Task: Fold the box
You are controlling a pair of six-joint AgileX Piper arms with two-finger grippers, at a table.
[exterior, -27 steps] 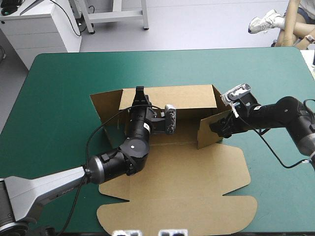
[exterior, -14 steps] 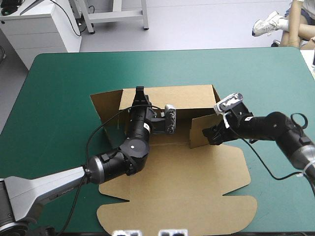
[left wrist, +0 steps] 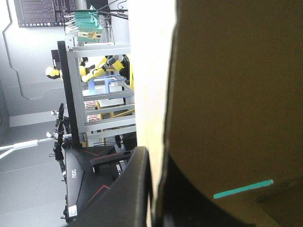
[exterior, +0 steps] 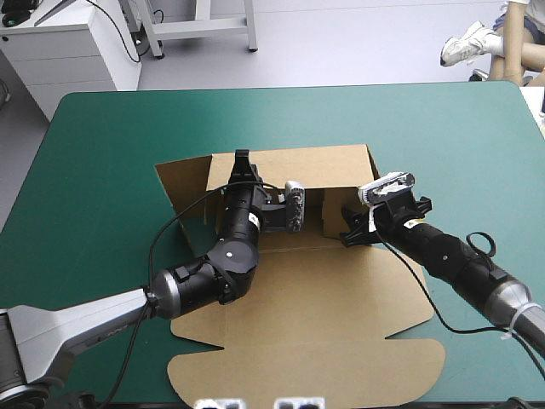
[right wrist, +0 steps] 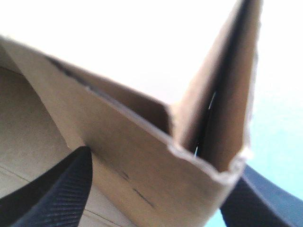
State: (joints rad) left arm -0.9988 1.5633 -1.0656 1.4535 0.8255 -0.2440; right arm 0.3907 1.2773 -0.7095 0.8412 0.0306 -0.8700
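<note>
Two black tools are at one big brown cardboard box (exterior: 341, 307), a cut sheet that lies in the middle of the teal-green bench (exterior: 102, 145).

In the high view, the long back wall (exterior: 294, 169) of the box stands up across the middle of the frame. The wide lid part (exterior: 306, 366) lies flat and reaches down to the lower middle of the frame. A left side flap (exterior: 183, 183) sticks out from the wall's left end, at the upper left of the sheet.

The left tool (exterior: 242, 164) sits on the top edge of the back wall, a bit left of the frame's middle. In the left wrist view its black fingers (left wrist: 128, 194) are nearly closed. The thin edge of the wall is pinched between them.

The right tool (exterior: 352, 232) is just right of the frame's middle, at the right side flap (exterior: 334, 213). That flap stands up and points inward, close to the back wall. In the right wrist view this tool's two fingers stand wide apart. The standing brown board fills the gap between them. It meets another piece of board at a corner just ahead of the tool. I cannot tell if the fingers press on it.
</note>
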